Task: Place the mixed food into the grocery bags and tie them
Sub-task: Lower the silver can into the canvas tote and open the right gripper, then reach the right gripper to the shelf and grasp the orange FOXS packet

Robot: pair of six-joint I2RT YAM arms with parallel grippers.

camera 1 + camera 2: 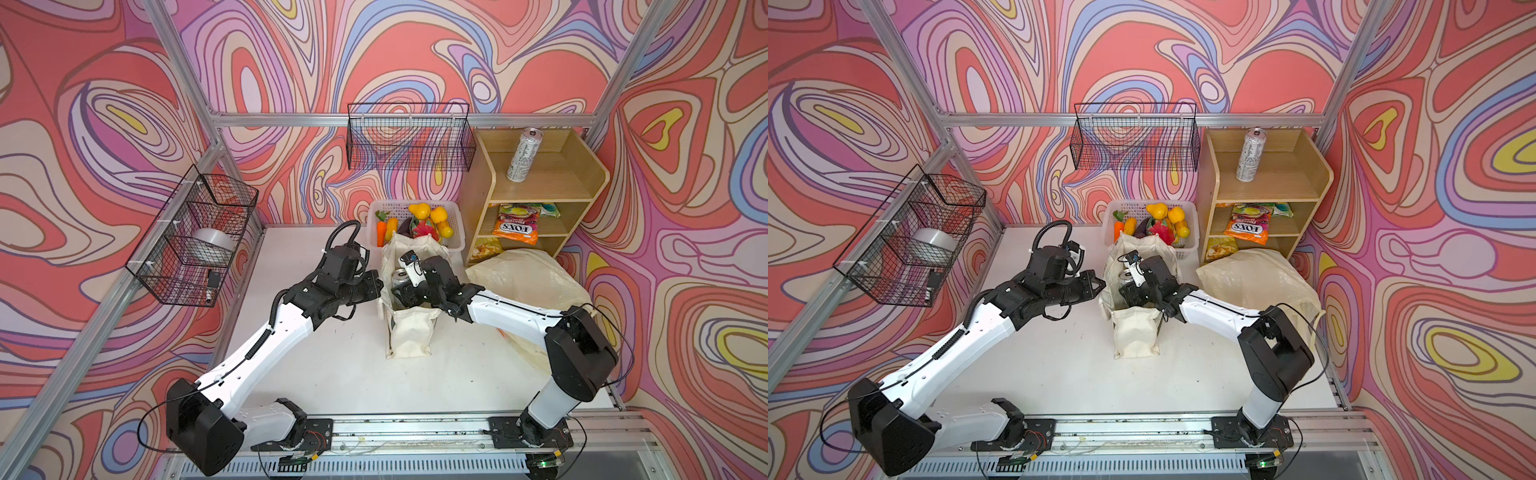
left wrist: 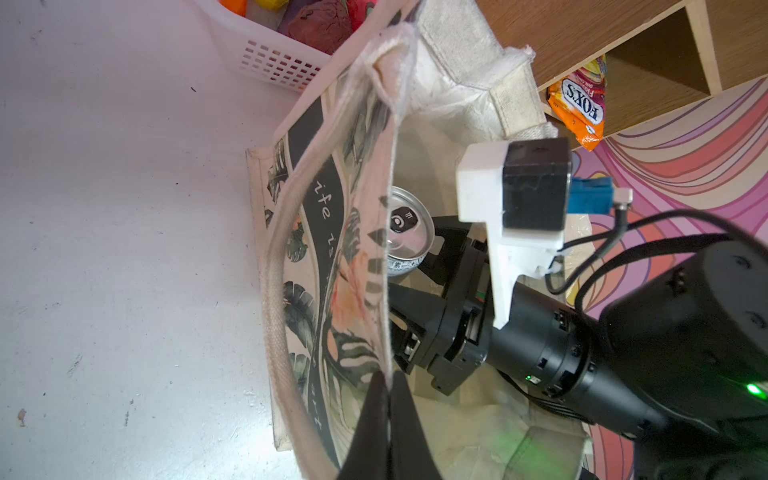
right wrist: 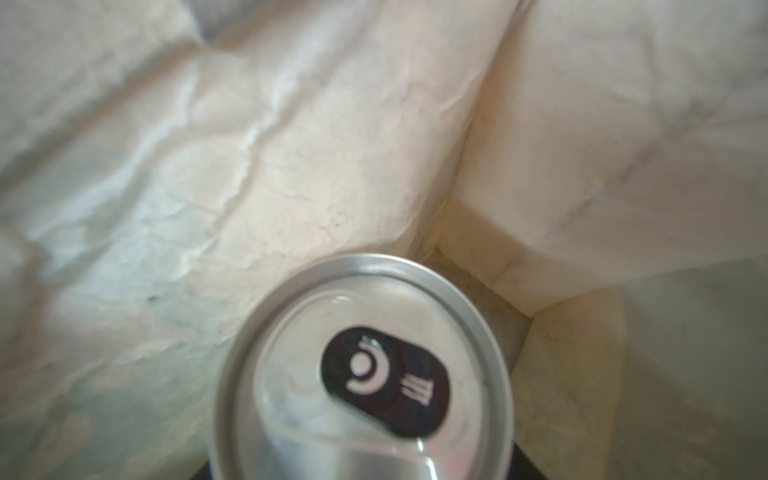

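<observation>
The cream leaf-print tote (image 1: 411,332) (image 1: 1136,336) (image 2: 332,249) stands open mid-table. My left gripper (image 1: 380,286) (image 2: 388,382) is shut on its near-left rim, with the fabric pinched between the jaws. My right gripper (image 1: 401,289) (image 2: 424,272) reaches down inside the tote, shut on a silver drink can (image 1: 400,275) (image 3: 361,374) held upright near the bag's floor. Another silver can (image 1: 524,154) stands on top of the shelf. An orange FOX'S packet (image 1: 515,232) and other packets lie on the shelves. The pale-yellow plastic bag (image 1: 528,278) lies crumpled to the right.
A white lattice basket (image 1: 455,241) of toy fruit and vegetables (image 1: 419,220) stands right behind the tote. The wooden shelf unit (image 1: 548,183) fills the back right corner. Black wire baskets hang on the back wall (image 1: 409,137) and the left wall (image 1: 195,237).
</observation>
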